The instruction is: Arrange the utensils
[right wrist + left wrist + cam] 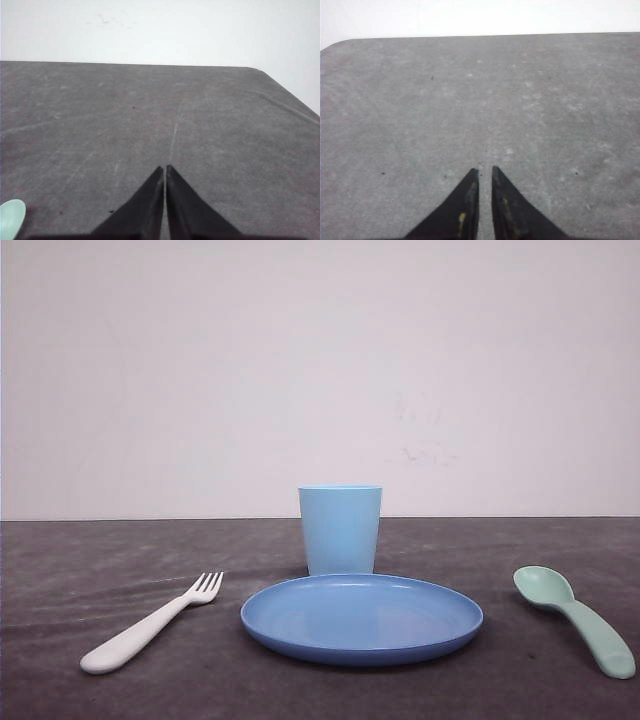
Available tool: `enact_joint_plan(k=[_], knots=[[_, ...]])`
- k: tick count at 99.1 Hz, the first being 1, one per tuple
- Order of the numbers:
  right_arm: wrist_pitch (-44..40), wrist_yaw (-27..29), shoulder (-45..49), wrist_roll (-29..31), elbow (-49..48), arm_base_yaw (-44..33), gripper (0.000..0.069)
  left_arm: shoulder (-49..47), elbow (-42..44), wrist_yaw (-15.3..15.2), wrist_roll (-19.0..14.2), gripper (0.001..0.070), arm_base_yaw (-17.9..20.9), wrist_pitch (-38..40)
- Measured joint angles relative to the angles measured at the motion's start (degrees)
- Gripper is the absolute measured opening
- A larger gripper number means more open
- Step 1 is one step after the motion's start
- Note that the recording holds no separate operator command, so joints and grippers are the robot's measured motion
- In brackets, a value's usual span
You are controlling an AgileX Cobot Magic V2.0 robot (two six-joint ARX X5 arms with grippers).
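Nothing grasped yet. Left gripper (485,172) and right gripper (165,170) hang closed, empty. Fork (150,624) lies left of the plate (300,640), spoon (577,618) right. You likely need to open a gripper over one handle.

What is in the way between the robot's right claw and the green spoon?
Nothing visible. In the right wrist view the right gripper is shut over bare table, and the spoon bowl peeks in off to one side, with only tabletop between them. The plate sits apart from the spoon.
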Motion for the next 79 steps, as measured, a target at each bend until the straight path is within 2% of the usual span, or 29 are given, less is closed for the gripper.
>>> enact_joint_plan(k=[24, 36, 40, 47, 55, 69, 79], knots=[[0.0, -0.2, 0.0, 0.3, 0.0, 0.0, 0.0007, 0.0, 0.0, 0.0, 0.0, 0.0021, 0.0, 0.0], [-0.1, -3.6, 0.0, 3.9, 0.0, 0.0, 0.0007, 0.0, -0.2, 0.0, -0.9, 0.0021, 0.0, 0.7], [-0.2, -5.6, 0.0, 6.1, 0.0, 0.0, 0.0007, 0.0, -0.3, 0.0, -2.5, 0.0021, 0.0, 0.9], [-0.3, -8.8, 0.0, 10.5, 0.0, 0.0, 0.0007, 0.0, -0.4, 0.1, -8.0, 0.0021, 0.0, 1.3], [-0.3, -9.3, 0.0, 13.9, 0.0, 0.0, 0.0007, 0.0, -0.6, 0.1, -14.2, 0.0021, 0.0, 2.0], [0.1, -9.3, 0.0, 17.2, 0.0, 0.0, 0.0007, 0.0, -0.8, 0.1, -19.3, 0.0021, 0.0, 3.6], [2.2, -9.3, 0.0, 21.8, 0.0, 0.0, 0.0007, 0.0, -0.8, 0.1, -22.9, 0.0021, 0.0, 3.8]])
